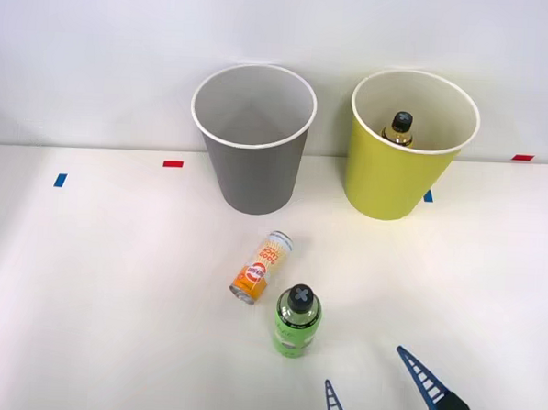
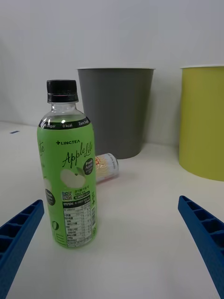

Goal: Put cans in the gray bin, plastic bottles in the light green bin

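Front view: the upright bright green plastic bottle with a black cap stands beside the lying orange-and-white slim can, the right gripper spread apart nearby.

Right wrist view: the bottle looks light, smooth, squeezable; grip mid-label.

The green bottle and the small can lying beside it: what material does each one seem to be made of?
The green bottle looks like clear plastic: its shoulder is see-through above a glossy printed green label, with a black ribbed cap, probably plastic too. The small can seems to be thin metal: a silvery rim shows at its end, and the orange and white body looks printed, though it could be a wrap.
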